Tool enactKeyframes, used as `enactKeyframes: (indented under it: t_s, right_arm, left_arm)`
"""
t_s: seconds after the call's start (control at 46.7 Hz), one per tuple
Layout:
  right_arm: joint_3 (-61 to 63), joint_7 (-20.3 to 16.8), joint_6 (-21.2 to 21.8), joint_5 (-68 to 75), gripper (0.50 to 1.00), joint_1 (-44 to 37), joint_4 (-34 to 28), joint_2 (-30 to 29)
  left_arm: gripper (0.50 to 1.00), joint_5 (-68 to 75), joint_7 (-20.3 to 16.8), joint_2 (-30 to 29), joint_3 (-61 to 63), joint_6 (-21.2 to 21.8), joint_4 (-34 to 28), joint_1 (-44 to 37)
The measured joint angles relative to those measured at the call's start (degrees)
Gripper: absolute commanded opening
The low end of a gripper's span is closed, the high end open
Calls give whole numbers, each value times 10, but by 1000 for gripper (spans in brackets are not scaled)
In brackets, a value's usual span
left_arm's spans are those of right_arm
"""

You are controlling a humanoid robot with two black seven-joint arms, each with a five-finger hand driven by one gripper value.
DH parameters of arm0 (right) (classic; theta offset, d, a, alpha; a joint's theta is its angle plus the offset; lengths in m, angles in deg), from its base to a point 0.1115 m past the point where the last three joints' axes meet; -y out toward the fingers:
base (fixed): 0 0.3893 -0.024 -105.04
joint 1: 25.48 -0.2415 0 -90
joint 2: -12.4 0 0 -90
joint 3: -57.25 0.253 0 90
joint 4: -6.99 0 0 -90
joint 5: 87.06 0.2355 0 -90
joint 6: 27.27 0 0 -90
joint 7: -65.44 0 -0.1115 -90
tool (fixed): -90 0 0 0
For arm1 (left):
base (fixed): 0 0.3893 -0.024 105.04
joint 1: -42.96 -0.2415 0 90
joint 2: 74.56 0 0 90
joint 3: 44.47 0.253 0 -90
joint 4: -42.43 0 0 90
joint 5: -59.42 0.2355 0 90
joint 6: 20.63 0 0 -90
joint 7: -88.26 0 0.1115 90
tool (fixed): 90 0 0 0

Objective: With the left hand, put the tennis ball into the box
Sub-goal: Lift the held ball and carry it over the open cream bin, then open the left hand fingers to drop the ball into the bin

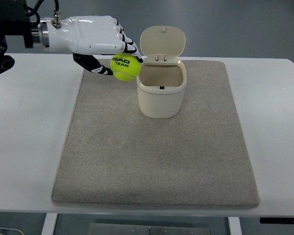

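Left hand (95, 41), upper left of frame; fingers (127, 45) and thumb pinch the tennis ball (125, 67), held just left of the open box (161, 90). Advice: carry ball rightward over the mouth, clear the rim, then release.

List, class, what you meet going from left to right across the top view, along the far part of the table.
Left robot hand → tennis ball, held in that hand → open box with its lid up → bare mat → white table.
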Motion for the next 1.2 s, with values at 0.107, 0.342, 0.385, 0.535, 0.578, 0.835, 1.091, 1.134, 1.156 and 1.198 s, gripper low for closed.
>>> enactKeyframes:
  t_s: [0.107, 0.342, 0.385, 0.535, 0.578, 0.835, 1.091, 1.134, 1.156, 1.198]
  right_arm:
    - [0, 0, 0, 0, 938, 0, 0, 0]
    - [0, 0, 0, 0, 938, 0, 0, 0]
    - [0, 0, 0, 0, 938, 0, 0, 0]
    - [0, 0, 0, 0, 938, 0, 0, 0]
    - [0, 0, 0, 0, 938, 0, 0, 0]
    - [0, 0, 0, 0, 938, 0, 0, 0]
    - [0, 0, 0, 0, 938, 0, 0, 0]
    - [0, 0, 0, 0, 938, 0, 0, 0]
    - [0, 0, 0, 0, 938, 0, 0, 0]
    - [0, 0, 0, 0, 938, 0, 0, 0]
  left_arm:
    - [500, 0, 2, 37, 31, 0, -22, 30]
    - [500, 0, 4, 116, 48, 0, -83, 63]
    - [500, 0, 4, 126, 51, 0, -93, 66]
    - [500, 0, 5, 152, 61, -1, -121, 75]
    - [500, 0, 6, 160, 67, -1, -130, 76]
    - [500, 1, 7, 202, 85, -1, -193, 75]
    - [500, -2, 7, 203, 99, 0, -203, 77]
    - [500, -3, 7, 203, 100, 0, -203, 76]
    - [500, -3, 7, 203, 100, 0, -204, 75]
    - [500, -4, 7, 203, 101, 0, -206, 75]
